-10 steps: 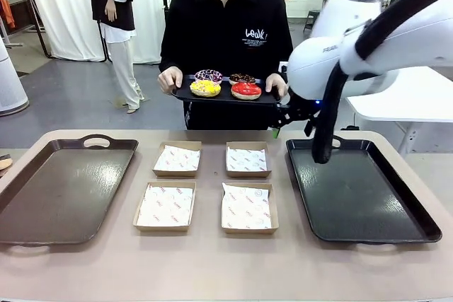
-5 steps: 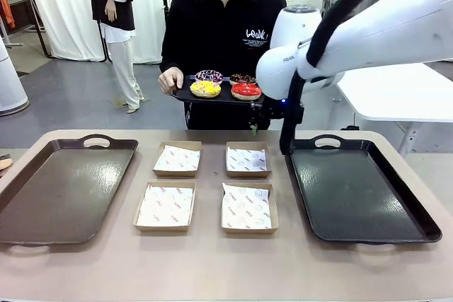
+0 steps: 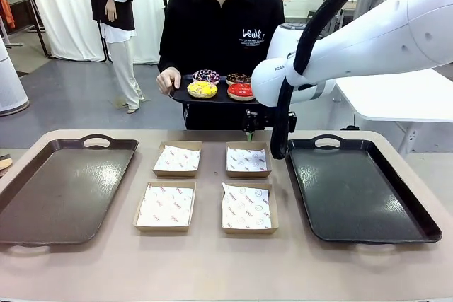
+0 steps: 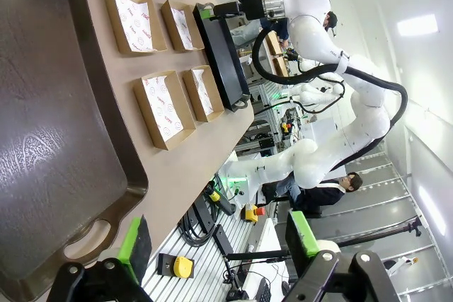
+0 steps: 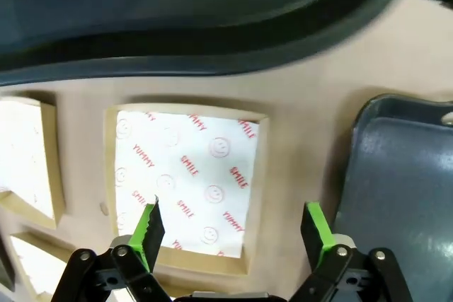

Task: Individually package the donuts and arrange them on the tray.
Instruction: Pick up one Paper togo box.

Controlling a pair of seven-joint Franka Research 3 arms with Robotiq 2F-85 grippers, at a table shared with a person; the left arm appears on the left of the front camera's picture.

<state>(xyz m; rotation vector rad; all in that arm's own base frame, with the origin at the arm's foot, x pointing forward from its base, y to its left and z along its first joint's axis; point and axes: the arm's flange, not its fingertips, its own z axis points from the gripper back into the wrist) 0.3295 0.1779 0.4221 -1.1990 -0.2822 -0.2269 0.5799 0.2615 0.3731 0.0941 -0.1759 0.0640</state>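
Donuts, four of them, sat on a dark serving tray that a person held up at the far side of the table. There was a yellow one, a red one, a sprinkled one and a dark chocolate one.

The right gripper hung just under the near edge of that serving tray. Its jaws stood wide open and held nothing. Right below it lay a paper-lined cardboard box, one of four on the table. The left gripper was wide open too and empty, near the end of the brown tray on the left.

The step looked like picking up the first box. The box right below was closest, so it seemed the best one to start with. The gripper would need to go down clear of the serving tray's edge, not bump it. Coming straight down on the box and pinching its sides softly would be wise, because the cardboard could bend or squash.

I could not tell whether the boxes were meant for the brown tray or the black tray on the right.
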